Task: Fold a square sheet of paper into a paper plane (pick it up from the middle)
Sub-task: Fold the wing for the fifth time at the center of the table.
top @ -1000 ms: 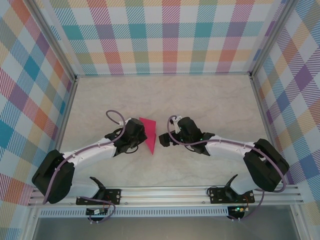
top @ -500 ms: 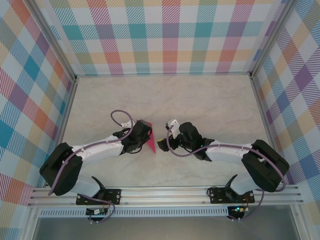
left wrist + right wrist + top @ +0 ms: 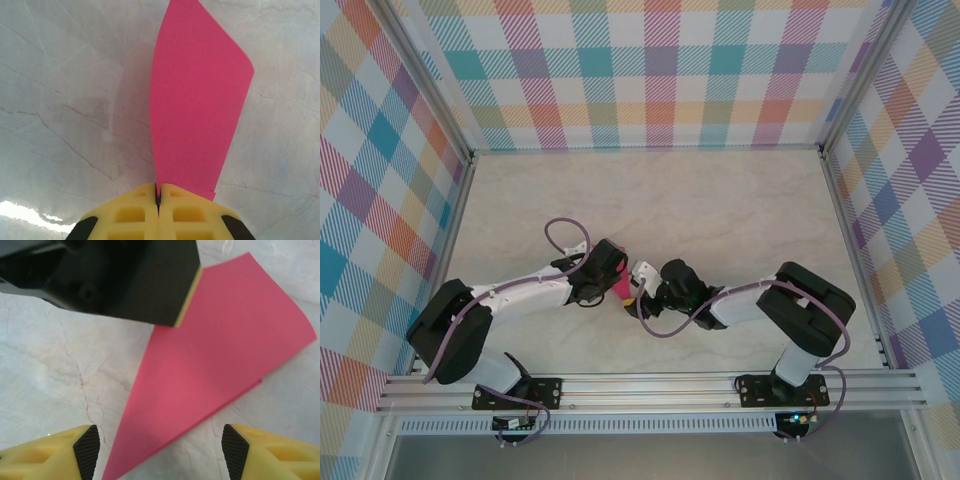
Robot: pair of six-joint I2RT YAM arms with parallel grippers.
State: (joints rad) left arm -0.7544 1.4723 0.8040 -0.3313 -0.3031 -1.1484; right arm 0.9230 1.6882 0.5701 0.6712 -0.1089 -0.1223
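From above, the folded pink paper (image 3: 618, 291) sits between both arms near the middle of the desk (image 3: 720, 200). The left wrist view shows the left gripper (image 3: 158, 197) clamped shut on the paper's long side edge. In the right wrist view the right gripper (image 3: 160, 447) stands open astride the pointed end: mid-fold, I judge, and next it must pinch squarely there.

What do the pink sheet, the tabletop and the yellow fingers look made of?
Pink sheet: thin matte paper, bending in a soft curve, layered edge at the fold. Tabletop: marble-look surface, grey veins, slight sheen; possibly laminate. Left fingers: yellow plastic or rubber, moulded pockets.
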